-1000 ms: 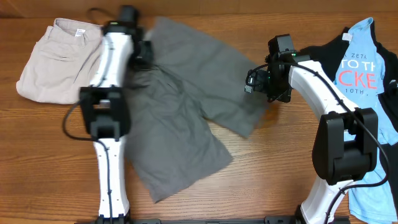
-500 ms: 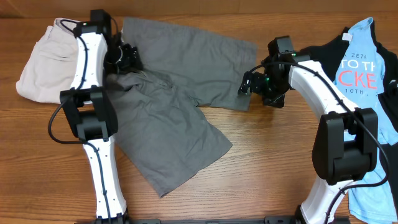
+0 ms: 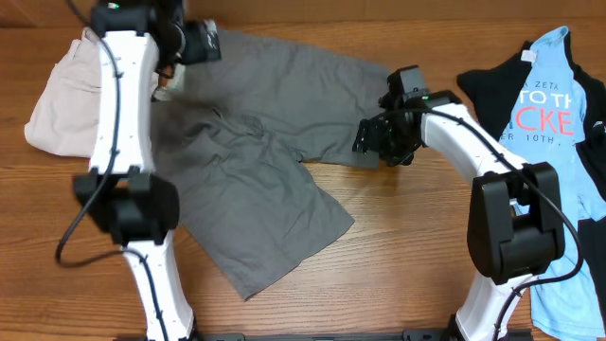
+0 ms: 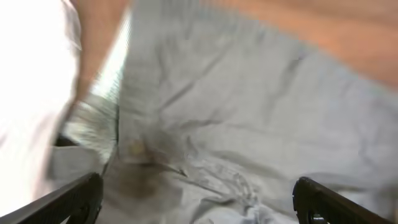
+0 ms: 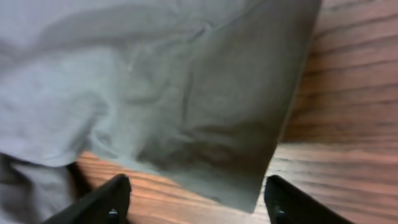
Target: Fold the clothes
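Note:
The dark grey shorts (image 3: 275,142) lie spread across the middle of the table, one leg reaching toward the front. My left gripper (image 3: 201,44) hovers open over their back left corner. In the left wrist view its fingers (image 4: 74,199) stand wide apart above the wrinkled grey cloth (image 4: 249,106), holding nothing. My right gripper (image 3: 372,140) is low at the hem corner of the right leg. In the right wrist view that gripper (image 5: 196,205) is open, and the hem corner (image 5: 249,180) lies between its fingers, not pinched.
Beige shorts (image 3: 66,90) lie bunched at the back left, beside the grey shorts. A light blue lettered T-shirt (image 3: 554,114) rests on a black garment (image 3: 488,80) at the right edge. Bare wood (image 3: 407,246) shows in front between the arms.
My left gripper opened, let go of the grey shorts and lifted toward the back left. The shorts settled flatter. My right gripper moved left and down to the leg's hem corner, its jaws narrowing somewhat.

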